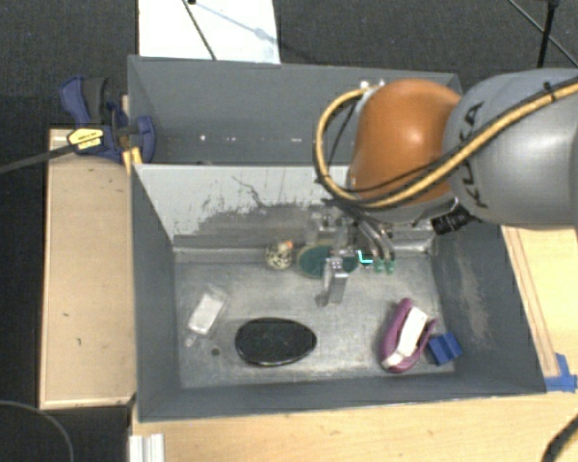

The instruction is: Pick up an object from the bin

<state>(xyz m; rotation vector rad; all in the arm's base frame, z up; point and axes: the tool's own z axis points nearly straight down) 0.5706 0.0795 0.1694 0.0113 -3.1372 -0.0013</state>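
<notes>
teal disc (314,260) by the bin's (222,205) back wall; we see the gripper (334,279) lowered just beside it, its opening unclear.

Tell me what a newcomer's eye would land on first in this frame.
The arm's orange wrist cover dominates the upper right. The hand hangs below it over the middle of the bin, next to a dark green round thing. On the floor, the black oval disc near the front stands out. Next comes the purple and white thing at the front right, with a small blue block beside it.
</notes>
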